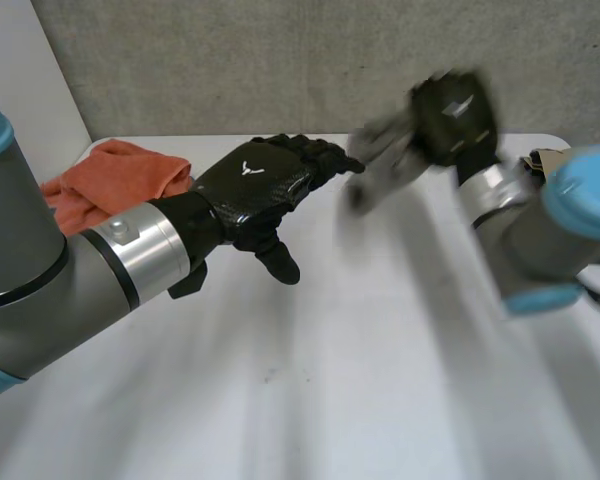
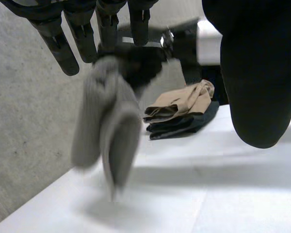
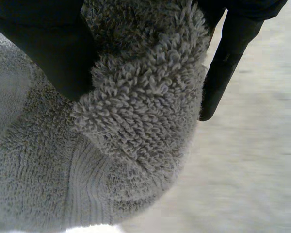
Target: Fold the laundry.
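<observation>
A grey towel (image 1: 380,165) is gripped by the right robot hand (image 1: 455,115) in the upper right of the frame and is held above the white tabletop (image 1: 380,380), probably to be spread flat. It is made of thick looped terry with a ribbed band. The left robot hand (image 1: 255,185) is held open at the centre, apparently to receive an edge. A crumpled orange cloth (image 1: 110,175) is seen at upper left.

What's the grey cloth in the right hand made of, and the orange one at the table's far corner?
The grey cloth looks like terry towelling, matt, with dense loops and a flat ribbed band; the right hand pinches it. The orange cloth is soft and matt, bunched in folds: probably towelling too, but its weave is too small to tell.
</observation>
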{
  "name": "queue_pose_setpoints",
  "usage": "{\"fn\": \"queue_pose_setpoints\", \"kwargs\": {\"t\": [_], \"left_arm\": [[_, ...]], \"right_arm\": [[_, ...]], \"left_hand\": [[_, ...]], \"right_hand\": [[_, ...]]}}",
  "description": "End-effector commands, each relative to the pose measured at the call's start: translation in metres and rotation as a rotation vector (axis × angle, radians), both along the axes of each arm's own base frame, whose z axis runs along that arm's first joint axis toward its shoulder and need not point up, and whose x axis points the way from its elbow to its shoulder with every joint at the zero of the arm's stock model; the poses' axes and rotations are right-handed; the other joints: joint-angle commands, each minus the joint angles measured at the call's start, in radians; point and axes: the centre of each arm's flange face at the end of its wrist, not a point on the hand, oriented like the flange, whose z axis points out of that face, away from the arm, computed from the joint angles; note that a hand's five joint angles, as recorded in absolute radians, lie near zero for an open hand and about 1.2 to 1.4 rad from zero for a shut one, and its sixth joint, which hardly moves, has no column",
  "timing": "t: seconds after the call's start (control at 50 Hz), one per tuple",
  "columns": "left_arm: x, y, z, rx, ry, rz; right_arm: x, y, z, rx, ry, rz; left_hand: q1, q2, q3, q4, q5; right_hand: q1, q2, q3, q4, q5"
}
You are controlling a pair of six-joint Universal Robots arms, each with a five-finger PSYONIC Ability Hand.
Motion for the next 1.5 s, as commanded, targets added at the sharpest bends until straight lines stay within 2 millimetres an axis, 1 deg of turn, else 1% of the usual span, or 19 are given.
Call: {"fn": "queue_pose_setpoints", "kwargs": {"t": [0.02, 0.12, 0.22, 0.38, 0.46, 0.6, 0.64, 0.72, 0.86, 0.94, 1.04, 1.1, 1.12, 1.14, 1.2, 1.24, 1.32, 1.42, 1.5], "left_arm": [[-0.004, 0.007, 0.004, -0.009, 0.009, -0.019], [-0.006, 0.009, 0.003, -0.007, 0.008, -0.027], [-0.008, 0.009, -0.003, 0.008, -0.001, -0.032], [-0.016, 0.011, -0.021, 0.048, -0.024, -0.055], [-0.019, 0.015, -0.023, 0.045, -0.023, -0.068], [-0.023, 0.022, -0.021, 0.04, -0.018, -0.088], [-0.023, 0.023, -0.019, 0.033, -0.015, -0.091], [-0.025, 0.025, -0.017, 0.016, -0.004, -0.099], [-0.027, 0.031, -0.012, 0.0, 0.005, -0.111], [-0.025, 0.031, -0.004, -0.021, 0.018, -0.107], [-0.022, 0.029, 0.014, -0.07, 0.047, -0.075], [-0.019, 0.024, 0.032, -0.119, 0.076, -0.018], [-0.017, 0.022, 0.037, -0.132, 0.086, 0.005], [-0.015, 0.019, 0.042, -0.146, 0.095, 0.034], [0.003, -0.002, 0.065, -0.211, 0.132, 0.197], [0.021, -0.026, 0.073, -0.247, 0.145, 0.33], [0.052, -0.077, 0.063, -0.255, 0.121, 0.483], [0.097, -0.145, 0.014, -0.216, -0.011, 0.647], [0.128, -0.193, -0.028, -0.257, -0.139, 0.727]], "right_arm": [[-0.091, -0.078, 0.053, -0.15, -0.118, -0.17], [-0.161, -0.124, 0.035, -0.167, -0.128, -0.2], [-0.232, -0.164, -0.025, -0.129, -0.094, -0.217], [-0.303, -0.177, -0.126, 0.011, -0.028, -0.209], [-0.31, -0.171, -0.141, 0.052, -0.024, -0.208], [-0.319, -0.157, -0.114, 0.058, -0.026, -0.236], [-0.315, -0.149, -0.106, 0.079, -0.034, -0.237], [-0.308, -0.133, -0.086, 0.148, -0.049, -0.238], [-0.303, -0.111, -0.059, 0.263, -0.075, -0.286], [-0.318, -0.101, -0.032, 0.28, -0.018, -0.486], [-0.33, -0.081, 0.033, 0.173, 0.125, -0.8], [-0.297, -0.077, 0.059, 0.079, 0.138, -0.747], [-0.26, -0.072, 0.073, 0.02, 0.13, -0.658], [-0.245, -0.067, 0.08, -0.012, 0.122, -0.622], [-0.192, -0.04, 0.102, -0.105, 0.098, -0.477], [-0.174, -0.027, 0.103, -0.131, 0.099, -0.418], [-0.127, 0.003, 0.08, -0.144, 0.14, -0.232], [-0.064, 0.063, 0.038, -0.096, 0.206, 0.02], [-0.051, 0.088, -0.003, 0.013, 0.258, 0.081]], "left_hand": [[0.029, 0.018, 0.011, 0.021, 0.002], [0.029, 0.018, 0.011, 0.021, 0.002], [0.029, 0.018, 0.011, 0.021, 0.002], [0.034, 0.024, 0.017, 0.027, 0.008], [0.034, 0.024, 0.017, 0.027, 0.008], [0.029, 0.018, 0.011, 0.021, 0.002], [0.029, 0.018, 0.011, 0.021, 0.002], [0.032, 0.021, 0.014, 0.024, 0.005], [0.032, 0.021, 0.014, 0.024, 0.005], [0.032, 0.021, 0.014, 0.024, 0.005], [0.032, 0.021, 0.014, 0.024, 0.005], [0.04, 0.03, 0.023, 0.033, 0.014], [0.04, 0.03, 0.023, 0.033, 0.014], [0.04, 0.03, 0.023, 0.033, 0.014], [0.04, 0.03, 0.023, 0.033, 0.014], [0.037, 0.027, 0.02, 0.03, 0.011], [0.037, 0.027, 0.02, 0.03, 0.011], [0.037, 0.027, 0.02, 0.03, 0.011], [0.04, 0.03, 0.023, 0.033, 0.014]], "right_hand": [[0.378, 0.249, 0.244, 0.2, 0.314], [0.378, 0.249, 0.244, 0.2, 0.314], [0.378, 0.249, 0.244, 0.2, 0.314], [0.378, 0.249, 0.244, 0.2, 0.314], [0.378, 0.249, 0.244, 0.2, 0.314], [0.286, 0.157, 0.152, 0.108, 0.222], [-0.304, -0.433, -0.438, -0.482, -0.368], [-0.844, -0.972, -0.977, -1.022, -0.907], [-0.844, -0.973, -0.978, -1.022, -0.908], [-0.844, -0.973, -0.978, -1.022, -0.908], [-0.844, -0.973, -0.978, -1.022, -0.908], [-0.844, -0.973, -0.978, -1.022, -0.908], [-0.844, -0.973, -0.978, -1.022, -0.908], [-0.844, -0.973, -0.978, -1.022, -0.908], [-0.844, -0.973, -0.978, -1.022, -0.908], [-0.844, -0.973, -0.978, -1.022, -0.908], [-0.844, -0.973, -0.978, -1.022, -0.908], [-0.844, -0.973, -0.978, -1.022, -0.908], [-0.844, -0.973, -0.978, -1.022, -0.908]]}}
